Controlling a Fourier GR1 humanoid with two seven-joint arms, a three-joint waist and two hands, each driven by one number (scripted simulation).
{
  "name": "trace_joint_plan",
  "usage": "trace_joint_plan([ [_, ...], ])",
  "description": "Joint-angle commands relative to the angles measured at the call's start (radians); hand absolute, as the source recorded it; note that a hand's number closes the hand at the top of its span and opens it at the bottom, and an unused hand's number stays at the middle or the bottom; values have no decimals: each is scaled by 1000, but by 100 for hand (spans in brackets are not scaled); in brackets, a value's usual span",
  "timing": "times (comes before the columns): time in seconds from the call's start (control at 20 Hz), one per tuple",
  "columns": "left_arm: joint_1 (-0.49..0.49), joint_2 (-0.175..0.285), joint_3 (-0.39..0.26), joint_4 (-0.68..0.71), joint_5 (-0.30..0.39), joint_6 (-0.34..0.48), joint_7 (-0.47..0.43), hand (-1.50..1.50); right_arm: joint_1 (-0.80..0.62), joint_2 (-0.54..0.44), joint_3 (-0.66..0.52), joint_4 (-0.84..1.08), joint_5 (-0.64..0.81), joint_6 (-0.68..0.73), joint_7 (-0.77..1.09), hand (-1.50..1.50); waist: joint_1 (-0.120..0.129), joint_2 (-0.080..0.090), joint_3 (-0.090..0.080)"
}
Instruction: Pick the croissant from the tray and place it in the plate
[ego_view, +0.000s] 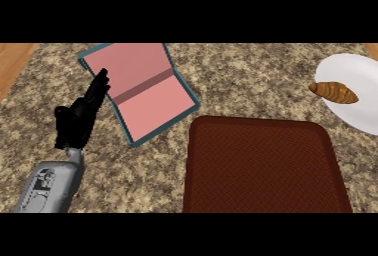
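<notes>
On the speckled stone counter (258, 80) we see the croissant (334, 92) on the white plate (356, 67), brown tray (262, 170) nearby; the left hand (77, 117), fingers straight, holds nothing beside a pink board (140, 90).

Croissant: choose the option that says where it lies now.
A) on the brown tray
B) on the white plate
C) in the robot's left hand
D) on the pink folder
B: the croissant lies on the white plate at the view's right edge, apart from the brown tray, which has nothing on it.
</notes>
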Motion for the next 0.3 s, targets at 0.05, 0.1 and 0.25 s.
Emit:
trace_joint_plan([
  [0.05, 5, -2, -4, 0, -7, 1, -1, 0, 38, -19, -14, 1, -13, 39, -11, -150, 7, 3, 2],
  [0.1, 10, -12, 2, 17, -6, 13, -13, 0, 61, -34, -29, 2, -27, 60, -36, -150, -8, 3, 2],
  [0.25, 1, -7, 3, 23, 0, -2, -17, 0, 71, -13, -24, 0, -22, 47, -37, -150, 4, 7, 3],
])
